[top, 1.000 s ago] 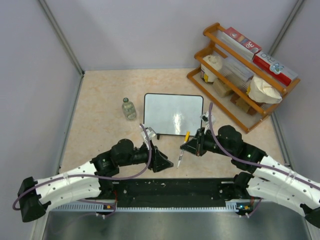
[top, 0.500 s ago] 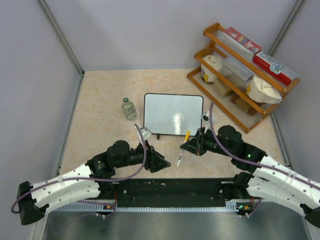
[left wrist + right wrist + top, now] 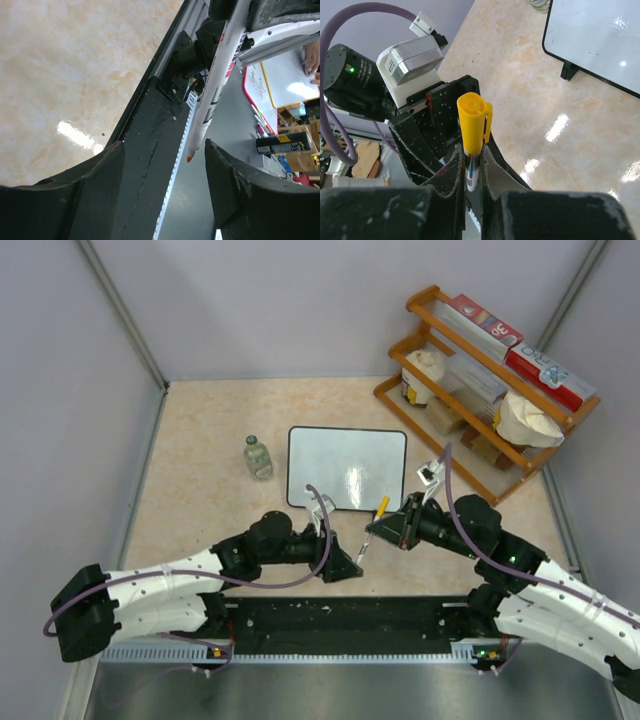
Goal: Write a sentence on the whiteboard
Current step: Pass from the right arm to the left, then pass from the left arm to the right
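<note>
The whiteboard lies flat mid-table, black-framed and blank; no orange sentence shows on it. Its near-left corner also shows in the right wrist view. My right gripper is shut on a white marker just in front of the board, yellow cap on the back end, bare orange tip pointing down toward the arm bases. My left gripper is open, and the marker's tip hangs between its fingers without touching. In the right wrist view the jaws pinch the marker's barrel.
A small clear bottle stands left of the board. A wooden rack with boxes and bags fills the back right corner. The black base rail runs along the near edge.
My left arm has swung right, bringing its open gripper up under the marker's tip. My right gripper has shifted slightly right and back with the marker still held.
</note>
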Action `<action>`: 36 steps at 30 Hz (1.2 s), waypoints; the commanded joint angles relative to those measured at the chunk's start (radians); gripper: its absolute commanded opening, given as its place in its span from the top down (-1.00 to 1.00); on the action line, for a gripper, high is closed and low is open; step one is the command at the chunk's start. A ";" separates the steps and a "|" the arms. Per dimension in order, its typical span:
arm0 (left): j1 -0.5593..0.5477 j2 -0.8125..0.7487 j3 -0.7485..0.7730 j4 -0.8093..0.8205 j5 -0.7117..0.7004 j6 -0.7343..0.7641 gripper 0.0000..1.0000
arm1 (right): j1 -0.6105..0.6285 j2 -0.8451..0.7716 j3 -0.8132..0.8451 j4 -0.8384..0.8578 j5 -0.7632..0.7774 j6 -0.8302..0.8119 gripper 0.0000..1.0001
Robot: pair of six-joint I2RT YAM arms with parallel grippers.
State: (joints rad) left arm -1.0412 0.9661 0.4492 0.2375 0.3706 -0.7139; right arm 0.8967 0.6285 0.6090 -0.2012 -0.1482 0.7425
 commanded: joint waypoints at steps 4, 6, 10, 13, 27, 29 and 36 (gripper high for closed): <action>0.000 0.046 0.048 0.227 0.094 -0.027 -0.34 | 0.007 -0.032 -0.015 0.049 0.018 0.031 1.00; 0.001 0.030 0.046 0.229 0.082 -0.019 -0.34 | 0.007 -0.035 -0.018 0.051 0.013 0.035 1.00; 0.000 0.020 0.065 0.206 0.067 0.005 -0.26 | 0.007 -0.049 -0.018 0.049 0.013 0.040 1.00; 0.000 0.031 0.077 0.204 0.062 0.011 0.04 | 0.008 -0.052 -0.014 0.042 0.016 0.038 1.00; 0.000 0.005 0.132 0.033 0.022 0.088 1.00 | 0.002 0.037 0.057 0.020 -0.079 -0.049 -0.03; 0.000 -0.030 0.132 0.007 0.010 0.099 1.00 | -0.010 0.056 0.083 0.014 -0.144 -0.077 -0.43; 0.001 -0.104 0.135 -0.083 0.028 0.140 1.00 | -0.126 0.073 0.087 0.106 -0.451 -0.083 -0.88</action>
State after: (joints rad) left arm -1.0409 0.8997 0.5446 0.1932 0.3988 -0.6205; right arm 0.8257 0.7097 0.6533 -0.2008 -0.3809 0.6819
